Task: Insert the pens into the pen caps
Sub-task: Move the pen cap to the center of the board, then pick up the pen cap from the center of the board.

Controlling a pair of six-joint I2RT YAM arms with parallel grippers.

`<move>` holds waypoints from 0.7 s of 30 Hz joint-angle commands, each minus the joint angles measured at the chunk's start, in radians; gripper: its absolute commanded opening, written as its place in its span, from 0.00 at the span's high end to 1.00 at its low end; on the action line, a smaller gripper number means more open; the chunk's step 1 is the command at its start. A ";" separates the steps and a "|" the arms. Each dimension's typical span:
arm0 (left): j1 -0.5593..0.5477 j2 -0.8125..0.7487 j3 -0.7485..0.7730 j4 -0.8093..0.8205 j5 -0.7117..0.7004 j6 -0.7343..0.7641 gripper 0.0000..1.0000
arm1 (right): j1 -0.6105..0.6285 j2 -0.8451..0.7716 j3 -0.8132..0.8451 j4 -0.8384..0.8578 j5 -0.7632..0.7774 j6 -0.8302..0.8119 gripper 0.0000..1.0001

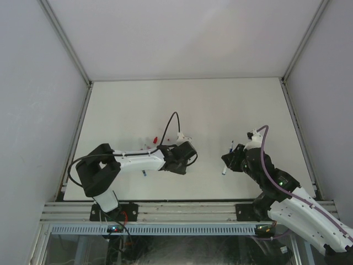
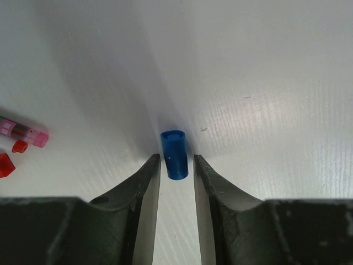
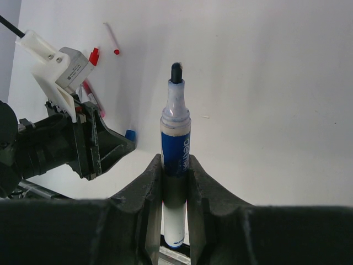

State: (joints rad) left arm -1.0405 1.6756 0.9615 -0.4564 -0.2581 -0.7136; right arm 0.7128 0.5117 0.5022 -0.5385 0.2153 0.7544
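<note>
A small blue pen cap [image 2: 174, 150] sits on the white table between the tips of my left gripper [image 2: 176, 161]. The jaws are open, with a narrow gap on each side of the cap. The same cap [image 3: 130, 134] peeks out beside the left gripper [image 3: 118, 144] in the right wrist view. My right gripper [image 3: 175, 165] is shut on a blue pen [image 3: 176, 138], whose dark uncapped tip points up and away from the fingers. From above, this pen [image 1: 228, 158] hangs in the right gripper [image 1: 230, 162], well to the right of the left gripper [image 1: 181, 156].
A magenta-ended pen [image 2: 25, 132] and two red caps [image 2: 19, 146] [image 2: 4, 164] lie left of the left gripper. A thin red-tipped pen [image 3: 112, 38] lies farther off. More pens and a red piece [image 1: 156, 138] lie beside the left arm. Grey walls enclose the table [image 1: 220, 105].
</note>
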 commanded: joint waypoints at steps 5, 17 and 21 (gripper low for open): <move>0.000 0.028 0.100 -0.043 -0.031 0.029 0.60 | -0.003 -0.003 0.003 0.017 -0.007 -0.018 1.00; 0.002 0.074 0.135 -0.084 -0.055 0.015 0.63 | -0.002 0.003 -0.007 0.032 -0.025 -0.015 1.00; 0.002 0.075 0.127 -0.090 -0.063 0.010 0.65 | -0.001 0.006 -0.008 0.037 -0.028 -0.015 1.00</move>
State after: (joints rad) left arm -1.0405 1.7432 1.0473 -0.5259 -0.2852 -0.7048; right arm 0.7128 0.5156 0.5007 -0.5426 0.1986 0.7536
